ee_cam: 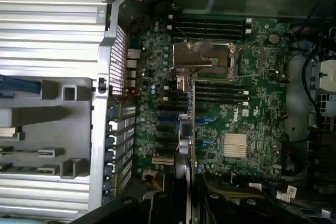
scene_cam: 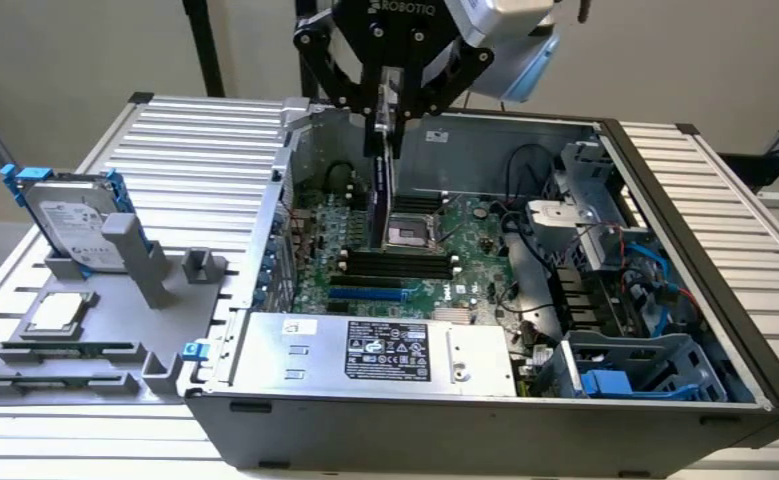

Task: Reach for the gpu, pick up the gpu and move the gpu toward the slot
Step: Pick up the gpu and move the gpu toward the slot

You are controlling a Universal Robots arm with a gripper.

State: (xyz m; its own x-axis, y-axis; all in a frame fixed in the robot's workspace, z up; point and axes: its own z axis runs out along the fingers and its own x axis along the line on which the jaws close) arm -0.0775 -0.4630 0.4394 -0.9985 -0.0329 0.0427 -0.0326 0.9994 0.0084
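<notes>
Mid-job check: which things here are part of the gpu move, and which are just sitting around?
In the job:
- gpu, held edge-on
- gripper, shut on it above the open case
- motherboard with its slots

Lying about:
- hard drive standing in the grey holder
- processor chip on the holder
- power supply

A hard drive (scene_cam: 72, 222) stands upright in a grey holder (scene_cam: 89, 340), probably a processor chip (scene_cam: 60, 312) beside it.

Gripper (ee_cam: 181, 203) clamping the gpu (ee_cam: 185, 129) (seen edge-on), green motherboard (ee_cam: 236, 108) beneath, grey fixture (ee_cam: 47, 129) beside case.
</notes>
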